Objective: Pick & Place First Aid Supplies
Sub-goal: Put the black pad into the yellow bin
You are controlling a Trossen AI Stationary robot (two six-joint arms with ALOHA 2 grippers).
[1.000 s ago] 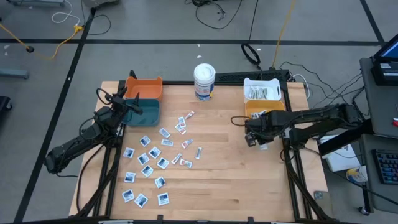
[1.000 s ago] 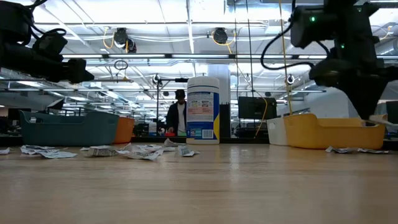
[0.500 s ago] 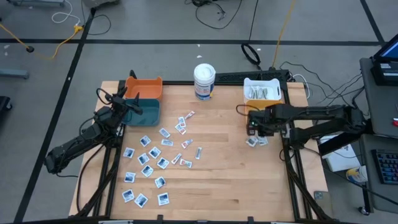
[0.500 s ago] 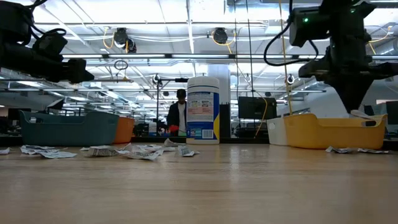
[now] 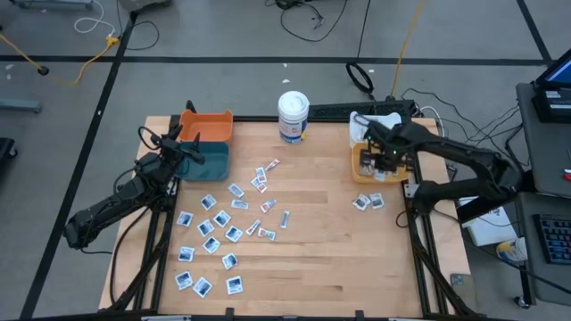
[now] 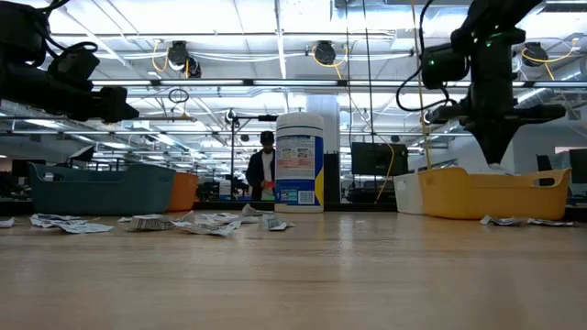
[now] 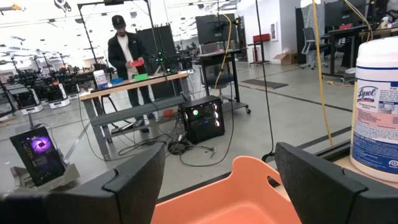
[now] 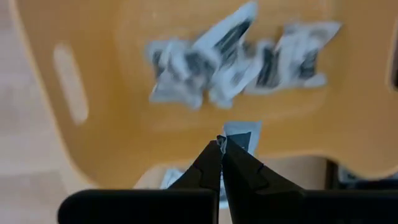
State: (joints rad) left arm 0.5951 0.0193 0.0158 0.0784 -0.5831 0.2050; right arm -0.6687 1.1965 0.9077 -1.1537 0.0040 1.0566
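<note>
Behind the pale wooden table (image 5: 312, 241) stretches a bright workshop with ceiling lights, and a person in a dark cap (image 7: 127, 59) stands at a distant bench; on the table's left half lie the first aid supplies (image 5: 227, 234), dozens of small flat white-and-blue packets scattered loosely, with two more packets (image 5: 368, 201) lying apart near the right edge, just in front of the yellow plastic bin (image 5: 364, 166); inside that yellow bin several crumpled whitish-grey packets (image 8: 236, 59) are heaped on its floor; the right end effector (image 8: 221, 148) hangs above the yellow bin with its fingers pressed together, and a small white-and-blue sachet (image 8: 241, 135) shows right at their tips, seemingly pinched there; beyond the yellow bin sits a white plastic bin (image 5: 376, 127) holding narrow wrapped strips; a tall white cylindrical tub with a blue label (image 5: 293, 117) stands upright at the table's far edge, near the middle; at the far left corner an orange plastic bin (image 5: 208, 125) adjoins a teal plastic bin (image 5: 204, 160); the left end effector (image 7: 214, 177) hovers over those two bins with its fingers spread wide, gripping nothing.
</note>
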